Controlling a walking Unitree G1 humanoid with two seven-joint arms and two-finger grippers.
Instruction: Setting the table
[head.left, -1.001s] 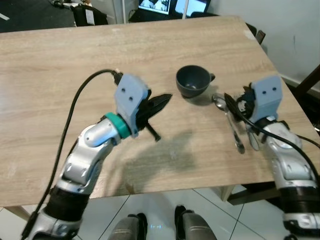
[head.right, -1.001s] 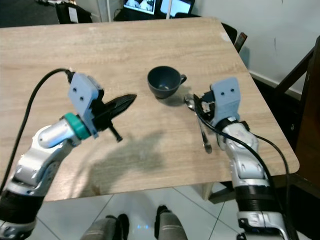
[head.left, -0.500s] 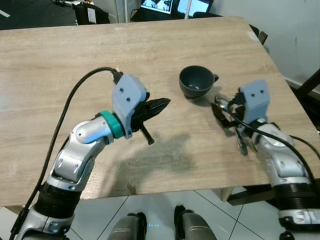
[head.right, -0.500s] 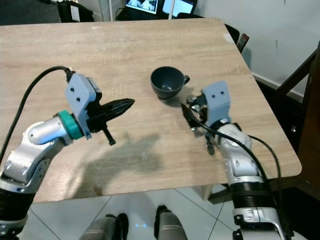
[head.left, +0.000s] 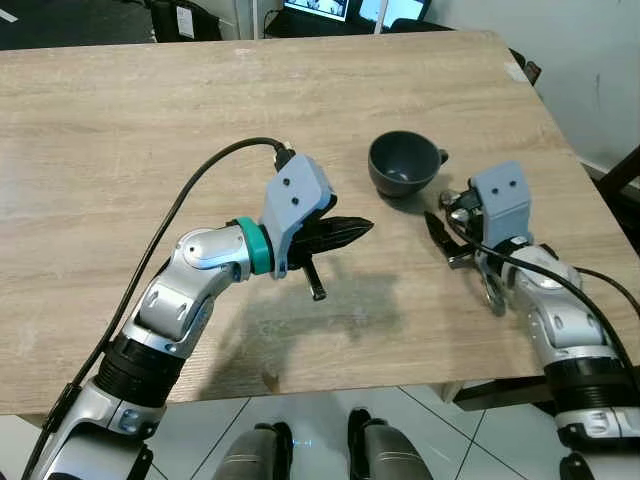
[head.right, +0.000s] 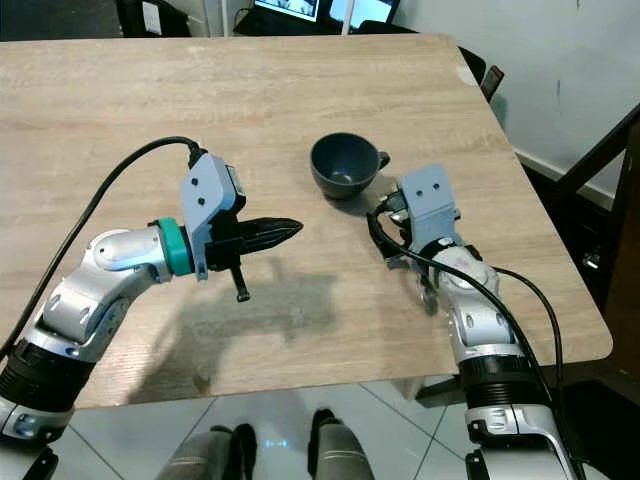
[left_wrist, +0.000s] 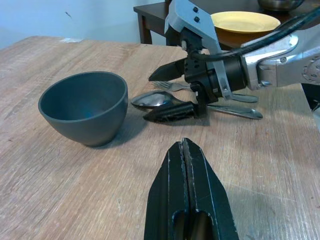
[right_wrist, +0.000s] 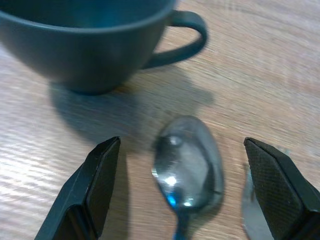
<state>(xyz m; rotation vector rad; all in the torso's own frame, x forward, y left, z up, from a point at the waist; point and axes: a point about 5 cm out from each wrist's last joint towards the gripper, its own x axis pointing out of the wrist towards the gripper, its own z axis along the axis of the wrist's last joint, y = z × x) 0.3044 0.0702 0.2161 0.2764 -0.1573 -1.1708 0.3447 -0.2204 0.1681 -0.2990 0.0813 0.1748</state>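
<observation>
- The right gripper (right_wrist: 182, 192) stands with its fingers spread wide on either side of the spoon (right_wrist: 187, 167), not yet gripping it. The spoon lies flat on the counter (head.left: 150, 130), bowl end toward the cup (head.left: 405, 165) and just beside it.
- My worry is that the spoon is thin, polished metal lying flush on the wood. If the fingers close on the rounded bowl, I'd expect it to squirt out or skid away rather than lift.
- A fork (left_wrist: 172, 85) lies close alongside the spoon, tines near the spoon's bowl. A slightly off-centre close could catch both pieces or shove the fork aside.
- The cup sits very near the fingertips. Any forward push could nudge it, and on a smooth surface a light cup would probably slide.
- The left gripper (left_wrist: 186, 150) hovers over the counter with its fingers pressed together and holding nothing, pointing toward the cup. If both arms move in at once they could crowd each other.
- Materials: the cup is matte dark grey-blue, rounded, with a small loop handle. The spoon is mirror-bright. The counter is pale wood-grain, flat and slick-looking. The fingers are black with textured inner faces.
</observation>
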